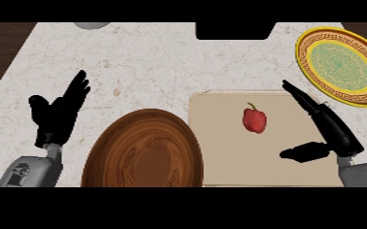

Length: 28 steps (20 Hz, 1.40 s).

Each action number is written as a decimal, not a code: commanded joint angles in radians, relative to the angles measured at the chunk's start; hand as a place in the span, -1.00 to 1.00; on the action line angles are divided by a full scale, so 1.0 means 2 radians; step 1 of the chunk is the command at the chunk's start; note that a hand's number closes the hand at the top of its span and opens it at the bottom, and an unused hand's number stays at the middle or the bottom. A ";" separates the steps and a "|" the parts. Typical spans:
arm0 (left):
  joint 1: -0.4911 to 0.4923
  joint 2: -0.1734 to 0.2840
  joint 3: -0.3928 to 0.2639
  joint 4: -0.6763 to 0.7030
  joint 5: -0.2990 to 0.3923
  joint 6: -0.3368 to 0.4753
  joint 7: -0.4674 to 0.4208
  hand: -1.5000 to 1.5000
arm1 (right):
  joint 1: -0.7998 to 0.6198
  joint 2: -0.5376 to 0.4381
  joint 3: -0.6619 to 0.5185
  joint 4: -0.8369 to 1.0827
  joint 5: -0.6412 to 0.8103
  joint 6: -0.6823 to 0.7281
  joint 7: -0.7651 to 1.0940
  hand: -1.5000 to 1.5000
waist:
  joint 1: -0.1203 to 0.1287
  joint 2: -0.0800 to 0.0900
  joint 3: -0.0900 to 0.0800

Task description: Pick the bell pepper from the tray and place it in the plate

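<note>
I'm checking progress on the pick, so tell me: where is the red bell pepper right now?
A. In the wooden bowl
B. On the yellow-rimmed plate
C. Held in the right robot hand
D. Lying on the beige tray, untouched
D: the red bell pepper lies on the beige tray, apart from the right robot hand, whose fingers are straight and open beside it.

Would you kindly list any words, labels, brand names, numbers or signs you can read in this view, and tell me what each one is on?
There is no readable text.
The yellow plate carries only an ornamental rim pattern, not letters.
The bell pepper, the tray, the wooden plate and the counter bear no markings.
</note>
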State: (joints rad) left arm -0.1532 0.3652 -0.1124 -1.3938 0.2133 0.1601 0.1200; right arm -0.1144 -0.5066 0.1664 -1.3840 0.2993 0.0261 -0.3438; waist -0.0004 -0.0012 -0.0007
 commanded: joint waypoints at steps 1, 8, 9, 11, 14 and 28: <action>-0.015 -0.010 0.006 -0.003 -0.013 0.005 0.011 0.00 | 0.020 0.004 0.026 -0.038 0.051 -0.001 0.055 -1.00 | -0.002 0.000 0.000; -0.026 -0.036 0.017 0.020 -0.035 -0.006 0.010 0.00 | -0.036 0.035 0.024 0.022 0.103 0.033 0.078 -1.00 | 0.001 0.001 0.000; 0.011 -0.035 0.021 -0.016 -0.033 -0.010 0.004 0.00 | -0.029 0.033 0.016 -0.002 0.095 0.055 0.094 -1.00 | 0.001 0.000 0.000; 0.007 -0.034 0.024 -0.018 -0.034 -0.015 0.014 0.00 | -0.009 0.025 0.023 -0.043 0.100 0.077 0.118 -1.00 | 0.000 0.000 0.000; -0.031 -0.036 0.041 0.014 -0.042 -0.025 0.014 0.00 | -0.068 0.075 0.027 0.032 0.141 0.051 0.120 -1.00 | 0.002 0.001 0.000; 0.018 -0.043 0.073 -0.065 -0.052 -0.057 0.060 0.00 | -0.097 0.104 0.006 0.068 0.208 0.094 0.128 -1.00 | 0.003 0.000 0.000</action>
State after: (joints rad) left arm -0.1596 0.2728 0.0257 -1.4268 0.1003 0.0537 0.1796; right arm -0.2959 -0.3189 0.1594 -1.2273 0.6956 0.1565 -0.1385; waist 0.0022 -0.0052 -0.0063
